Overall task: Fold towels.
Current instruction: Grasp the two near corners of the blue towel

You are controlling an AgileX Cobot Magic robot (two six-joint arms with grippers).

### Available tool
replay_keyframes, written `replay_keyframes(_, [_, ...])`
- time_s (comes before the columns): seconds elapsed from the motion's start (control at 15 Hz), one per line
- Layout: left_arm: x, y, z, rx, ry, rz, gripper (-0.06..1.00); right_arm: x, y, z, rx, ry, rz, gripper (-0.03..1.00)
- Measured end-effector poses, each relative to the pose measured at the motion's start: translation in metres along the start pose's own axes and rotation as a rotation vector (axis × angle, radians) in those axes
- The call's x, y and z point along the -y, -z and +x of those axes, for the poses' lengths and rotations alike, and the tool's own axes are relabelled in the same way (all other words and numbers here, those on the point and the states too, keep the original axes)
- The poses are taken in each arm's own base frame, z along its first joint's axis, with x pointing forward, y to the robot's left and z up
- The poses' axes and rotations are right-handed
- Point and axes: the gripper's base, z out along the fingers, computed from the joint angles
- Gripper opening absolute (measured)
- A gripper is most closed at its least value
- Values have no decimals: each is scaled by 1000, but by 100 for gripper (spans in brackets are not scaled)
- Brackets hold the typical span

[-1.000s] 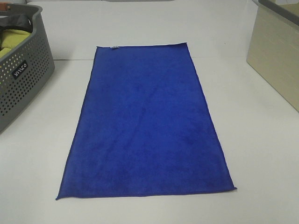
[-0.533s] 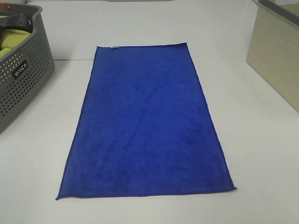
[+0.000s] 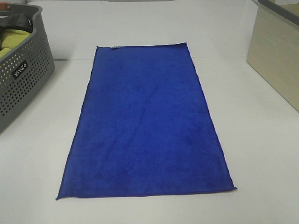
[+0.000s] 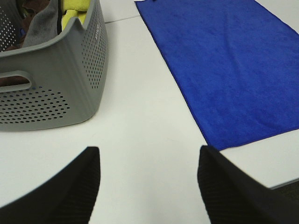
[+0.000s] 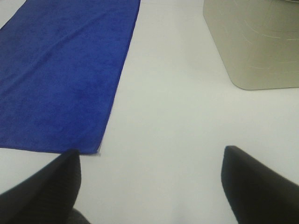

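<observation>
A deep royal-blue towel (image 3: pixel 145 123) lies flat and unfolded on the white table, long side running away from me, with a small white tag (image 3: pixel 114 46) at its far edge. It also shows in the left wrist view (image 4: pixel 229 65) and the right wrist view (image 5: pixel 60 70). My left gripper (image 4: pixel 148 161) is open and empty, above bare table near the towel's near left corner, between towel and basket. My right gripper (image 5: pixel 150 163) is open and empty, above bare table near the towel's near right corner. Neither gripper shows in the exterior view.
A grey perforated basket (image 3: pixel 21 77) holding a yellow-green cloth (image 3: pixel 10 41) stands at the left; it shows in the left wrist view (image 4: pixel 56 88) too. A beige bin (image 3: pixel 275 51) stands at the right, also in the right wrist view (image 5: pixel 254 44).
</observation>
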Motion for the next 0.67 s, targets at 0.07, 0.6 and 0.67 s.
replay_keyframes(0.07, [0,0,0,0,0,0,59,0,0,0,0,0,0,78])
replay_keyframes(0.6, [0,0,0,0,0,0,59,0,0,0,0,0,0,78])
replay_keyframes(0.67, [0,0,0,0,0,0,59,0,0,0,0,0,0,78])
